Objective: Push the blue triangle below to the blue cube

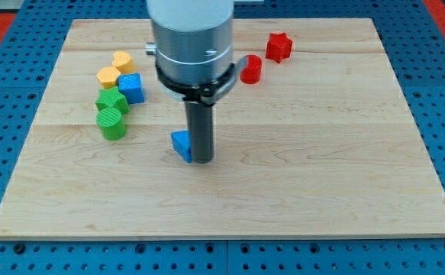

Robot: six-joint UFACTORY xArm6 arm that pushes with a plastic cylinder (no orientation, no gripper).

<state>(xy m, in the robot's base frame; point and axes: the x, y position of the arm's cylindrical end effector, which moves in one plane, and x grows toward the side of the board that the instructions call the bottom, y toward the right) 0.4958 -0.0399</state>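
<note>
The wooden bench fills most of the view, light and bare across its right half. The arm's grey housing hangs over the upper middle, and from it the dark rod drops to my tip, which sits touching the right side of the blue triangle. There is no gripper on this arm, so nothing is spread or pinched; the rod only pushes.

At the view's left lies a tight cluster: two yellow blocks, the blue cube, and two green blocks just below and left of the cube. A red cylinder and a red star lie near the top.

The risk, as I judge it, is the green pair: a leftward push could drive the triangle into them, or the wedge could rotate and slip off the rod.

The triangle is small, bright blue, partly hidden by the rod, lying well below and right of the cube.
</note>
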